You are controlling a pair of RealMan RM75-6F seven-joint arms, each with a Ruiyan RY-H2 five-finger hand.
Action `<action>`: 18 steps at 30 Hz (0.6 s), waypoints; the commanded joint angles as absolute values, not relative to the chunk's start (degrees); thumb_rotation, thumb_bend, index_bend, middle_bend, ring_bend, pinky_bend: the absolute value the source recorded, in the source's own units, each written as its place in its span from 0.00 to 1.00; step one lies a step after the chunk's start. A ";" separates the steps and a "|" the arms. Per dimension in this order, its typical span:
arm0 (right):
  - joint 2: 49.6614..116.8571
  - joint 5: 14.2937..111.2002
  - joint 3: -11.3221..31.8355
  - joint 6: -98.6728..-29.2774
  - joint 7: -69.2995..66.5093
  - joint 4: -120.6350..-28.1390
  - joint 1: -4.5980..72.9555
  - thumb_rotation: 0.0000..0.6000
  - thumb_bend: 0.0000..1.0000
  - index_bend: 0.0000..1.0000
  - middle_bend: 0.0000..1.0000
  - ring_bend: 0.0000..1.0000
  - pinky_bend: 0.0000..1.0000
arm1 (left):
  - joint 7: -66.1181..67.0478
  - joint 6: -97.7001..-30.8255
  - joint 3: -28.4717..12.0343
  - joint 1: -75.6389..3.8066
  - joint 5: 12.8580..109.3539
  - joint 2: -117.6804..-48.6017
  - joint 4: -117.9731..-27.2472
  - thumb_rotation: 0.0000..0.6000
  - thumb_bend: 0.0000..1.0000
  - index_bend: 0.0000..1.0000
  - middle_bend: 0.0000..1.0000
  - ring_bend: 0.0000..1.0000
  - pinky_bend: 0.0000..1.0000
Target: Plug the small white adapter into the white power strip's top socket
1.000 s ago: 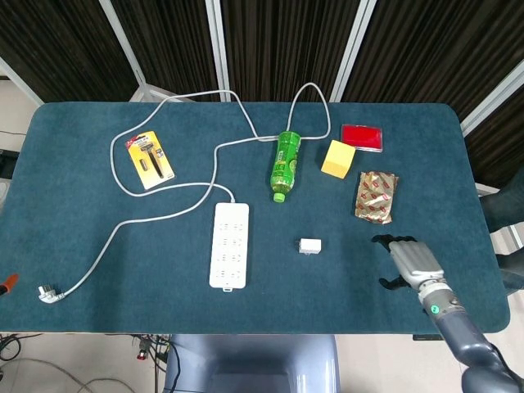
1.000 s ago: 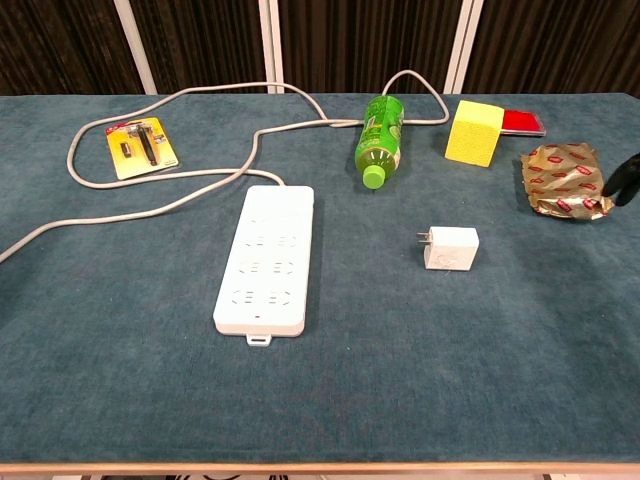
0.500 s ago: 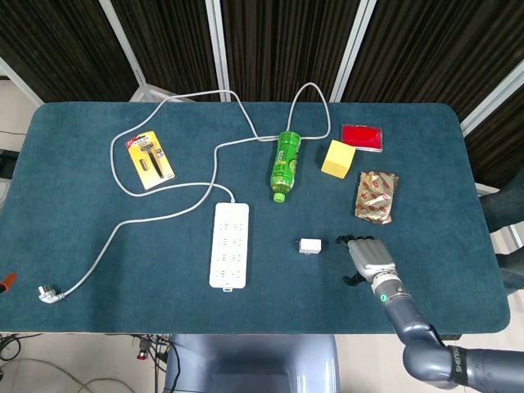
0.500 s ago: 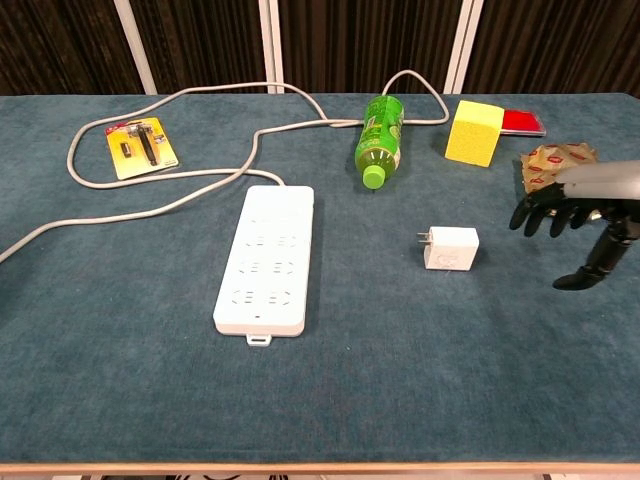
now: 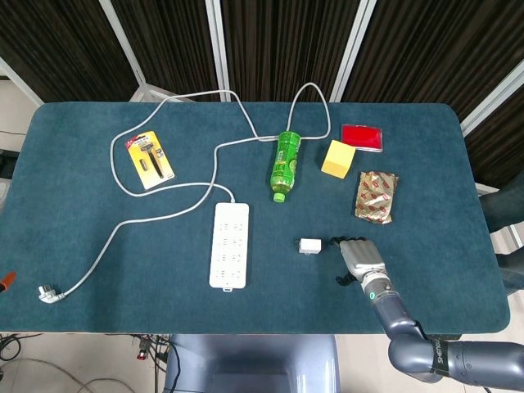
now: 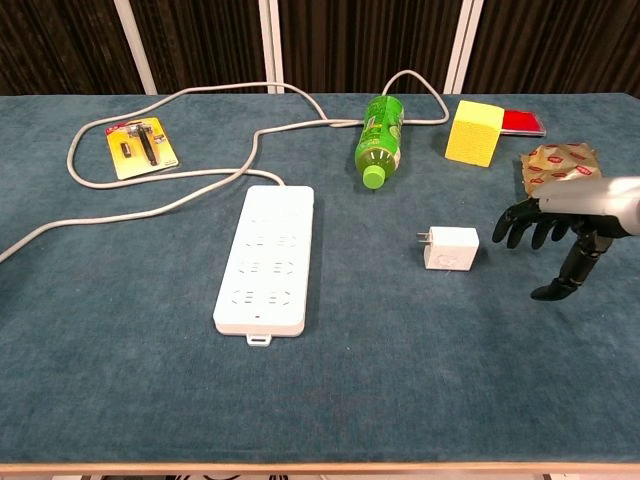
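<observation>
Chest view: right hand [image 6: 560,222] spread, just beside adapter [image 6: 451,248], not touching

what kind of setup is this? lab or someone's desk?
Likely a lab test bench: a blue felt-covered table against black curtains, with unrelated props laid out, such as a white power strip and a yellow foam cube.

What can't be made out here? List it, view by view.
- Left hand: in neither view.
- Right hand: chest view's right edge cuts off its wrist.
- Adapter: prongs too small in head view.
- Power strip: socket holes too small in head view.
- Red case: partly behind the yellow block, chest view.
</observation>
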State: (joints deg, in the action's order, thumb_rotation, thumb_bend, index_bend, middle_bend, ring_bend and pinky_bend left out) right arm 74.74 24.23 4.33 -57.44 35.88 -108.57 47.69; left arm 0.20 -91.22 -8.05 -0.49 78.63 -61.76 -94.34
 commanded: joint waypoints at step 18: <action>75.72 23.74 4.47 -57.37 33.57 -109.07 49.15 1.00 0.33 0.24 0.22 0.24 0.19 | 0.67 -90.80 -8.28 -0.63 77.80 -61.82 -94.49 1.00 0.10 0.15 0.00 0.00 0.00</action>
State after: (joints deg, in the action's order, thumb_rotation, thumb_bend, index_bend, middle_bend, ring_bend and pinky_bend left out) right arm 75.60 23.82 4.43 -57.32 33.64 -109.21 49.05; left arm 0.67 -90.80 -8.28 -0.63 77.80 -61.82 -94.49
